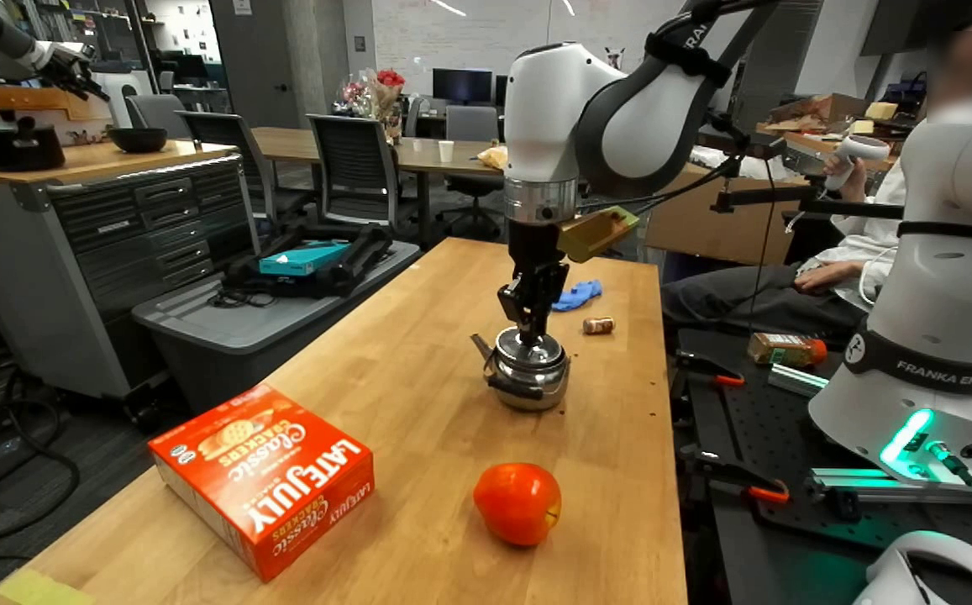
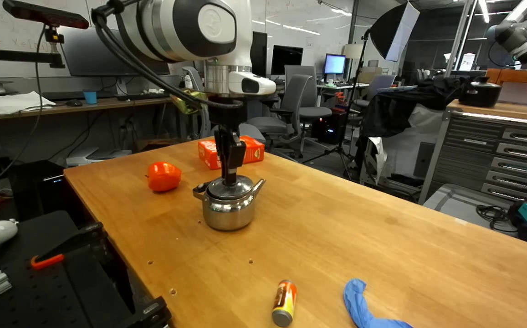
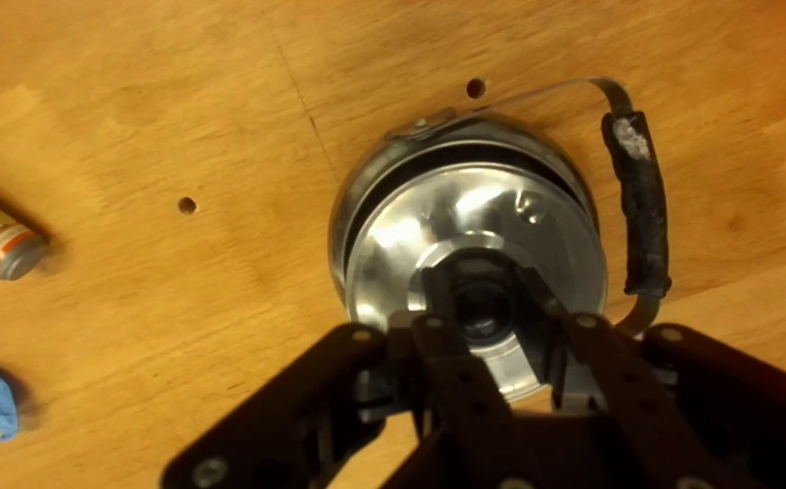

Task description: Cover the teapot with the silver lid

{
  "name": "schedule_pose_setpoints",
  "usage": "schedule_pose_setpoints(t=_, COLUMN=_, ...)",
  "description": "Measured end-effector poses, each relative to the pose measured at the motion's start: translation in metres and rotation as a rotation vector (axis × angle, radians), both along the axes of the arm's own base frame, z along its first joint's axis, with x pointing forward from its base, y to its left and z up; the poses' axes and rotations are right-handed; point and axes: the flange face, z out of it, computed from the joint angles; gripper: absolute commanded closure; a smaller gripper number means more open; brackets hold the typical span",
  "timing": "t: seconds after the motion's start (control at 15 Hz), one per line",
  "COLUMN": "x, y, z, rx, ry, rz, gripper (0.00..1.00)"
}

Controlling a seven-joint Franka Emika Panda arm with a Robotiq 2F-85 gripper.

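Note:
The teapot (image 1: 528, 391) is a squat shiny metal pot standing upright on the wooden table; it also shows in an exterior view (image 2: 228, 217) and the wrist view (image 3: 494, 130). Its short spout points away from its dark-wrapped handle, which is folded down to the side. The silver lid (image 3: 393, 261) is over the pot's mouth, with a dark crescent gap along one side of the rim in the wrist view. My gripper (image 3: 481, 288) points down with its fingers closed on both sides of the lid's black knob. Whether the lid rests on the rim or hovers just above is unclear.
An orange-red round object (image 1: 519, 504) and a red cracker box (image 1: 263, 475) are on the table on one side of the pot. A small can (image 2: 284, 301) and a blue glove-like object (image 2: 364, 310) lie on the other side.

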Motion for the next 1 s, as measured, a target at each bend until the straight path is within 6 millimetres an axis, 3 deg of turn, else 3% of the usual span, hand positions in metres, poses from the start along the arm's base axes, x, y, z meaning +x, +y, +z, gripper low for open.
schedule_pose_setpoints(t=0.53, x=-0.022, y=0.002, z=-0.003, rx=0.015, ry=-0.044, rz=0.03, gripper=0.9)
schedule_pose_setpoints(t=1.0, x=-0.027, y=0.002, z=-0.002, rx=0.023, ry=-0.012, rz=0.036, gripper=0.9)
